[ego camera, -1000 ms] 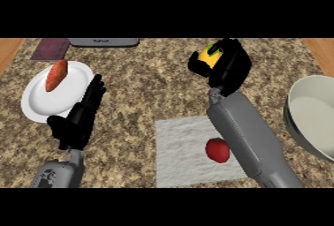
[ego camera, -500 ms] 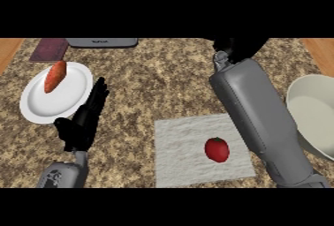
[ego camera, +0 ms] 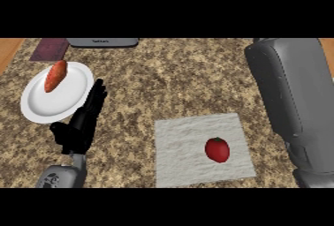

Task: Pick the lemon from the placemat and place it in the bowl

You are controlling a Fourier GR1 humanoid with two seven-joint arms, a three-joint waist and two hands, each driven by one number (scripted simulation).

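Note:
A pale placemat (ego camera: 186, 152) lies on the counter at the lower middle, with a red round fruit (ego camera: 217, 149) on it. No lemon and no bowl show in the head view. My right forearm (ego camera: 290, 97) fills the right side, running up past the view's top edge, so its hand is out of sight. My left hand (ego camera: 81, 123) stays open at the lower left, fingers pointing up, beside the white plate.
A white plate (ego camera: 36, 106) at the left holds an orange-red elongated vegetable (ego camera: 56, 76). A dark grey flat device (ego camera: 103, 42) and a maroon patch (ego camera: 51, 48) sit along the far edge. The speckled counter (ego camera: 169, 84) stretches between them.
My right arm has risen and swung nearer; its hand, which held a yellow thing, has left the view. The forearm now covers the bowl at the right. The left hand barely moved.

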